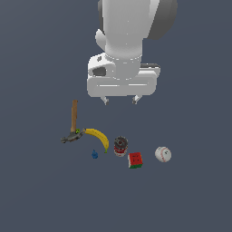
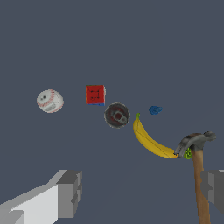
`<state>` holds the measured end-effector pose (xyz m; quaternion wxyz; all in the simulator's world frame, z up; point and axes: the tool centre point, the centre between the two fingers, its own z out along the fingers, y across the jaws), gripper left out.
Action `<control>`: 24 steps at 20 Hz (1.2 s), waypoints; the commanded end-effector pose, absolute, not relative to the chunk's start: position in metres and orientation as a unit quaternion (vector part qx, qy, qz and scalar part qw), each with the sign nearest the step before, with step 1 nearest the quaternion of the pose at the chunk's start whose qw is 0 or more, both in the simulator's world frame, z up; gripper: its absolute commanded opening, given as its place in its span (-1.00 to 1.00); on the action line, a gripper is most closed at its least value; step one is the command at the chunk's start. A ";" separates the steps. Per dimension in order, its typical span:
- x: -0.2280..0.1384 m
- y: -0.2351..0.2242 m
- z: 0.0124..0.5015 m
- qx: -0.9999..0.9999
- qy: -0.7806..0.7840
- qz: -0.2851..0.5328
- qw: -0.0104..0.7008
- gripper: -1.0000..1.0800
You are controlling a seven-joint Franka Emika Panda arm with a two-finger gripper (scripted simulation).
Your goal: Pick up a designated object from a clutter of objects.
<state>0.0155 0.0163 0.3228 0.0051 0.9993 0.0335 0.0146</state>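
Hand [image 1: 121, 100] hangs high above the surface [image 1: 41, 195], fingers spread wide, holding nothing. My target, the tiny blue piece [image 1: 94, 154], lies on the surface just beside the banana [image 1: 99, 138], on the inner side of its curve; the can [image 1: 120, 146] is near. Cube [image 1: 135, 160] and baseball [image 1: 163, 154] sit further toward the exterior view's right. I judge the approach not yet begun. I'd centre over the blue piece first, then turn the fingers so neither one lands on the banana, and descend straight.
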 end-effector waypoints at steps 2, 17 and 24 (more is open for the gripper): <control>0.023 0.010 0.311 0.999 0.035 0.013 0.003 0.92; 0.074 -0.057 0.187 0.999 0.047 0.006 -0.004 0.92; 0.084 -0.089 0.129 0.999 0.052 0.002 -0.002 0.92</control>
